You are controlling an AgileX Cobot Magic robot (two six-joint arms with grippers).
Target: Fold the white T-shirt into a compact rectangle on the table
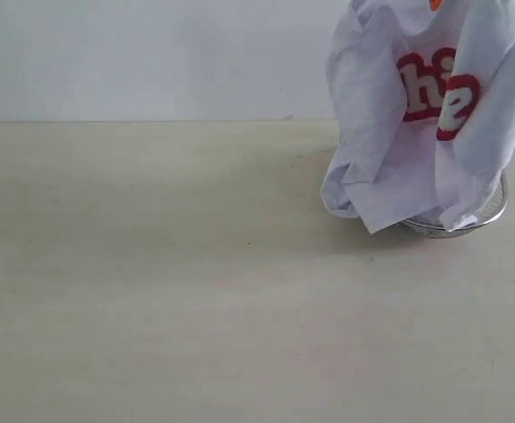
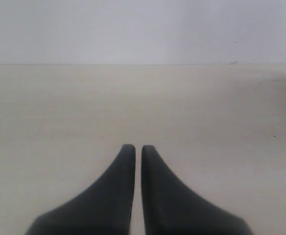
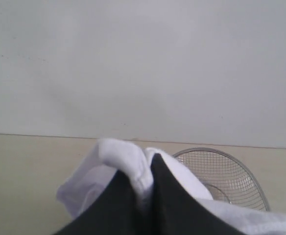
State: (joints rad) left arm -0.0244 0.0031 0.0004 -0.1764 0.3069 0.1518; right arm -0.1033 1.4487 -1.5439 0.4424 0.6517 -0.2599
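**Q:** Where is the T-shirt?

**A:** In the exterior view it hangs in a crumpled bunch at about 2 o'clock, with red letters facing out. Its long axis runs from 12 down to 6. The lowest folds drape over a wire basket at 3 o'clock. The table lies bare from 6 round to 10.

**Q:** Who holds it?

**A:** The right gripper does. It is not seen in the exterior view. Its own camera shows it pinched tight on a fold, with the rest of the T-shirt hanging beneath it. The left gripper is closed with nothing in it, over bare table and well apart from the cloth.

**Q:** What does the next move turn on?

**A:** Probably on carrying the T-shirt from 2 toward 9, clear of the basket. The left arm could then reach a hanging edge.
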